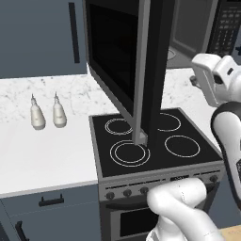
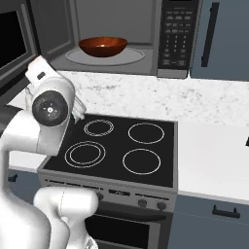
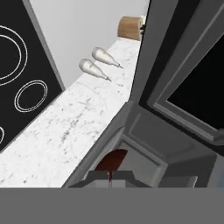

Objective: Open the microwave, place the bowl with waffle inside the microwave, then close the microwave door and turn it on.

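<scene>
Left base view: open microwave door point(image 1: 127, 66) overhangs stove point(image 1: 155, 141); bottles point(image 1: 46, 113) aside.

Even, bright rendered light; faint soft shadows; no glare; slightly coarse edges (low resolution).

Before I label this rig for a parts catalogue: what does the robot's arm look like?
The arm is glossy white with rounded, tubular links and dark grey to black bands at the joints. One joint shows a round dark cap with a ring of small dots. No cables or lettering are visible. The gripper has small dark grey finger tips.
</scene>
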